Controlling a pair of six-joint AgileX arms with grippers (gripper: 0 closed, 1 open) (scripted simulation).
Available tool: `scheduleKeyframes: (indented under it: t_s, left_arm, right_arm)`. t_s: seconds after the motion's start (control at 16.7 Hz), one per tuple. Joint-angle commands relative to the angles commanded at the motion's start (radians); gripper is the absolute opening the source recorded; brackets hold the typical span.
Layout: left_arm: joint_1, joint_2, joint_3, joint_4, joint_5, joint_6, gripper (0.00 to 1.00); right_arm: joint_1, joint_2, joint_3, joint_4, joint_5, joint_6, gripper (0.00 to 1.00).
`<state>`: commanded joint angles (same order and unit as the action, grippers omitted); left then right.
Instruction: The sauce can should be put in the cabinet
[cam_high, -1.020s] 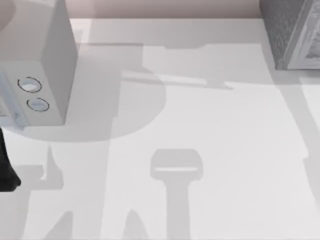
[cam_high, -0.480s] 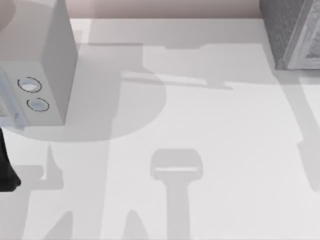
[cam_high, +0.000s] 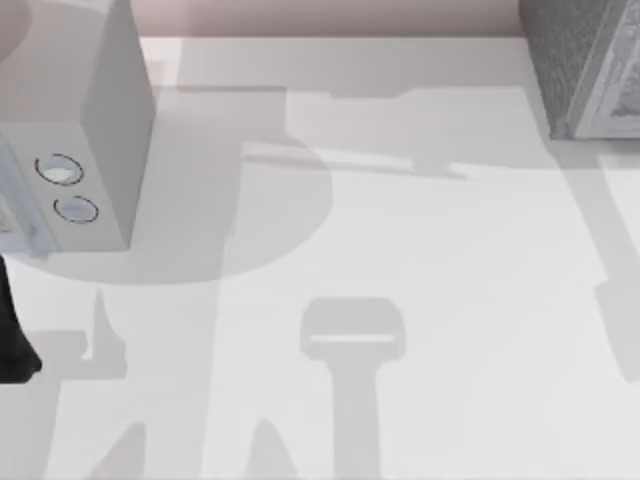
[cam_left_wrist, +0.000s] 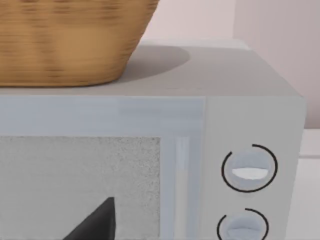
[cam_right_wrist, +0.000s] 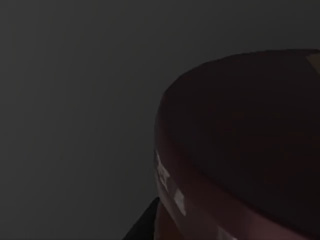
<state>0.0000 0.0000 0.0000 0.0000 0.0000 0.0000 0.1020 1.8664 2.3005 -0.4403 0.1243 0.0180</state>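
Note:
The cabinet, a dark grey speckled box with a paler framed panel, stands at the table's far right corner. The right wrist view is dark. In it the sauce can looms very close, showing its maroon top and rim, with a black piece of my right gripper beside it. My left arm stays parked at the left edge of the table. A dark tip of my left gripper hangs in front of the microwave door.
A pale grey microwave with two round knobs stands at the far left. A woven basket sits on top of it. The white table carries only arm shadows across its middle.
A shadow at the table's right edge has shifted slightly leftward. The left arm, the microwave and the cabinet have not moved.

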Motion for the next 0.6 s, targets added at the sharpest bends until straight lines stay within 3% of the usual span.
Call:
scheduleKeyframes:
  t_s: [0.42, 0.6]
  left_arm:
    - [0.0, 0.0, 0.0, 0.0, 0.0, 0.0, 1.0]
    - [0.0, 0.0, 0.0, 0.0, 0.0, 0.0, 1.0]
  right_arm:
    - [0.0, 0.0, 0.0, 0.0, 0.0, 0.0, 0.98]
    - [0.0, 0.0, 0.0, 0.0, 0.0, 0.0, 1.0]
